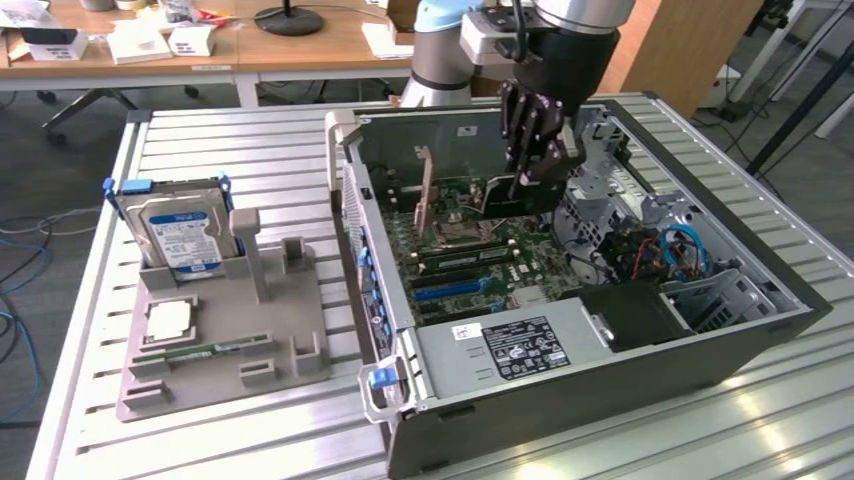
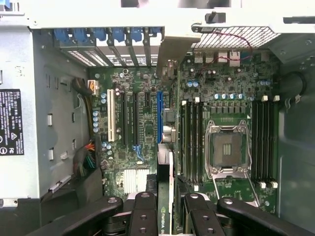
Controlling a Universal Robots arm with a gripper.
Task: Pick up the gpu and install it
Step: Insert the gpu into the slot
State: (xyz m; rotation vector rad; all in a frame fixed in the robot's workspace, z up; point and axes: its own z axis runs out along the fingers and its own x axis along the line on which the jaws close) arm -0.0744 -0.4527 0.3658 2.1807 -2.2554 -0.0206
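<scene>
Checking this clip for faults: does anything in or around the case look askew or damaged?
Nothing stands out. The gripper holds the gpu edge-on over the motherboard, not yet seated; nothing looks bent or loose.

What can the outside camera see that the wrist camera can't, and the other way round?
Exterior view: the hard drive standing in a grey rack on the slatted table, beside the open computer case.
Wrist view: the NVIDIA lettering on the gpu edge, with the motherboard seen face-on.
Both: the hand shut on the gpu, holding it over the motherboard inside the case.
</scene>
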